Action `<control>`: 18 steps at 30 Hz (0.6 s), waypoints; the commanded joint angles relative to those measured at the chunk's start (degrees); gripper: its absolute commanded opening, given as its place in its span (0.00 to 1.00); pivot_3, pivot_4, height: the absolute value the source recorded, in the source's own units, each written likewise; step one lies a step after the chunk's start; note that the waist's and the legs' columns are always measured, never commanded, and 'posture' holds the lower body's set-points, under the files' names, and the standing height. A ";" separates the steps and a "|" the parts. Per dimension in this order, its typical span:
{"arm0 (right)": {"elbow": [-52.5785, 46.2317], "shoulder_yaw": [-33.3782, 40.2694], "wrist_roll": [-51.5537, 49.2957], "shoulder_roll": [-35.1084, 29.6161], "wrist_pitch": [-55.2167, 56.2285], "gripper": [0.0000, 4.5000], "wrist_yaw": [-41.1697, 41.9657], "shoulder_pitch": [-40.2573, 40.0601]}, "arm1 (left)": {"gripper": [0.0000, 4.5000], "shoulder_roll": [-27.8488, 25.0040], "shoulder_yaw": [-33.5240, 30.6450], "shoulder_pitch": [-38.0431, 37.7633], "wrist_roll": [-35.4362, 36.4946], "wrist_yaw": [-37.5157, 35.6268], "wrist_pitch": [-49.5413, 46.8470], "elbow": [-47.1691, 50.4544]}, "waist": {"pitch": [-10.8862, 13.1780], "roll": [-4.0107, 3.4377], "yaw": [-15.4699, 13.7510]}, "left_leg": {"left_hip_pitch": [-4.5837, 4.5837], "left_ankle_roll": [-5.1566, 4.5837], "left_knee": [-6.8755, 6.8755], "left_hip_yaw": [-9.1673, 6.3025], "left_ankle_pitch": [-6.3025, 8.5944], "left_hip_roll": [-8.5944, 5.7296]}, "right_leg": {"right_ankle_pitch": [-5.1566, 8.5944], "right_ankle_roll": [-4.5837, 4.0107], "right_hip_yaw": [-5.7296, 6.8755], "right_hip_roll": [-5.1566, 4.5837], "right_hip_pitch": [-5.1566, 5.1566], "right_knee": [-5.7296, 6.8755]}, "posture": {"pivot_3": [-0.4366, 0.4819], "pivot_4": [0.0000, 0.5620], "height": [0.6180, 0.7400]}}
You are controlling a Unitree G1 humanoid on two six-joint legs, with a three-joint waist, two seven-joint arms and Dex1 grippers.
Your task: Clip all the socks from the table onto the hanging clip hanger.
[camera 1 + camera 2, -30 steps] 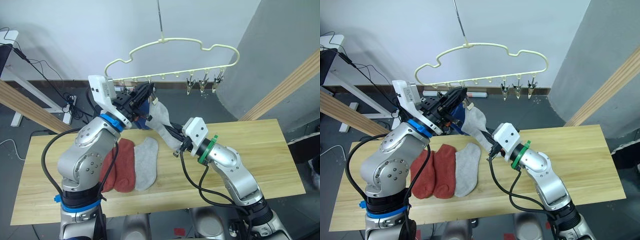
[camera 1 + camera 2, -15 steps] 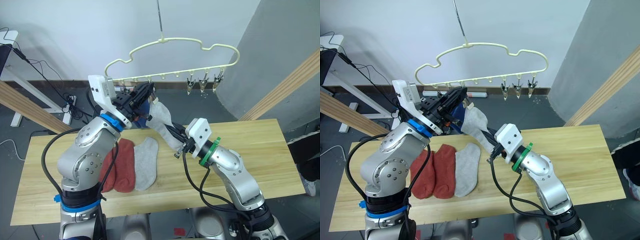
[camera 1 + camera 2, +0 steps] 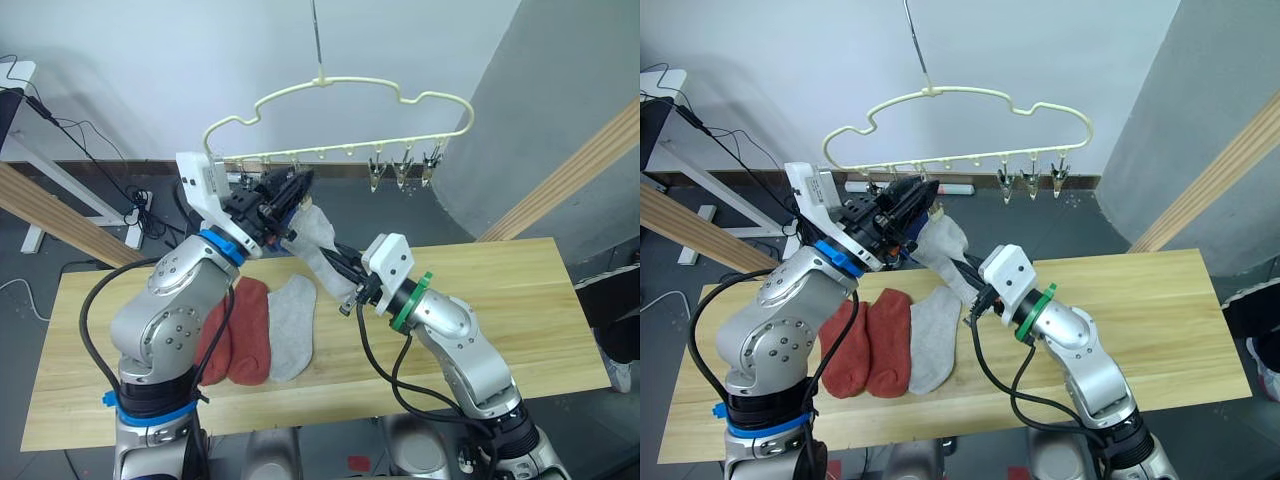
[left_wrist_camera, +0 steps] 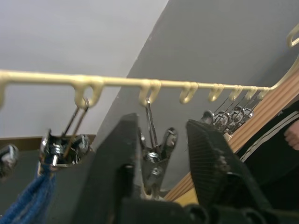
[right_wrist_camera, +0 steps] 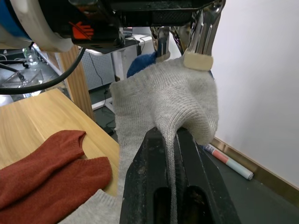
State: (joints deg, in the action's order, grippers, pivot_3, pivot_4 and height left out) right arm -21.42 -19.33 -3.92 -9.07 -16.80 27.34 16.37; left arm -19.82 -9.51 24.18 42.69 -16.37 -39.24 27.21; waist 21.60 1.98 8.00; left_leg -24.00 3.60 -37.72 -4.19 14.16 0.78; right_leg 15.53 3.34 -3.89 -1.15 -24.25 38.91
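Observation:
The cream clip hanger hangs above the far side of the table. My left gripper is raised to its bar and opening around a metal clip, whose jaws are closed. A blue sock hangs from the neighbouring clip. My right gripper is shut on a light grey sock and its cuff is held in the closed clip. On the table lie two rust-red socks and another grey sock, side by side under the left arm.
Three empty clips hang at the hanger's right end. Slanted wooden poles stand at the right and the left. A person stands at the table's right end. Cables and a white desk leg lie behind at the left.
My right gripper has kept the grey sock in about the same place. The hanger has swung slightly to the left.

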 commanded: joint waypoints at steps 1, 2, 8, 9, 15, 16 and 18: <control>-0.64 -0.59 -0.27 -0.38 0.31 0.11 0.78 0.00 | 0.62 -0.96 -0.66 -0.76 0.88 -1.20 1.00 3.25 | 0.00 0.00 -0.02 | 0.00 0.00 0.00 0.00 0.00 0.00 | 0.00 0.00 0.00 0.00 0.00 0.00 | 0.22 0.69 1.00; -0.34 -0.81 0.12 -0.95 0.01 0.15 1.11 0.12 | 0.62 -1.31 -0.60 -1.34 0.61 -1.46 1.11 3.47 | 0.00 0.00 -0.01 | 0.00 0.00 0.00 0.00 0.00 0.00 | 0.00 0.00 -0.01 0.00 0.00 0.00 | 0.23 0.68 1.00; -0.74 -0.41 2.01 -6.69 -1.68 0.44 2.79 -0.99 | 0.62 -3.40 -0.51 -4.19 -0.27 -2.50 1.31 4.83 | 0.00 0.00 -0.06 | 0.00 0.00 0.02 0.00 0.00 0.00 | 0.00 0.00 -0.01 -0.01 -0.01 -0.01 | 0.23 0.69 1.00; -1.50 0.62 1.69 -8.72 -1.89 0.44 3.67 -1.99 | 0.62 -4.30 -0.45 -5.04 -0.55 -3.28 1.39 5.24 | 0.00 0.00 -0.07 | 0.00 0.00 0.02 0.01 0.00 0.00 | 0.00 0.00 -0.02 -0.01 -0.01 -0.01 | 0.23 0.69 1.00; -7.02 8.18 -1.04 -18.25 -5.51 0.44 7.16 -5.24 | 0.62 -11.90 -1.41 -10.52 -0.79 -10.51 1.76 7.21 | 0.04 -0.02 -0.15 | 0.00 0.00 0.09 0.04 0.00 -0.02 | 0.01 0.01 -0.05 -0.03 -0.02 -0.06 | 0.23 0.68 1.00; -7.80 9.32 -1.72 -19.00 -6.33 0.44 7.34 -5.16 | 0.62 -12.95 -1.65 -11.28 -0.53 -11.63 1.93 7.53 | 0.04 -0.02 -0.06 | 0.01 0.00 0.13 0.05 0.00 -0.02 | 0.02 0.04 -0.07 -0.03 -0.03 -0.06 | 0.23 0.68 1.00; -8.67 11.46 -2.74 -19.86 -8.01 0.44 7.16 -4.65 | 0.62 -14.74 -1.71 -12.64 -0.55 -13.93 2.83 8.20 | 0.04 -0.01 -0.07 | 0.09 0.01 0.33 0.09 -0.01 -0.01 | 0.14 0.23 -0.11 -0.02 -0.06 -0.06 | 0.24 0.68 1.00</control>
State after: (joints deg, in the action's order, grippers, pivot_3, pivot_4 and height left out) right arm -26.67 -9.69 -4.93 -28.84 -23.63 33.97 11.53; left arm -33.39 -9.61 12.35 41.58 -27.78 -38.14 32.08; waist 21.64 1.97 7.93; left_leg -23.86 3.63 -37.27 -4.11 14.14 0.77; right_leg 15.68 3.58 -3.98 -1.17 -24.31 38.83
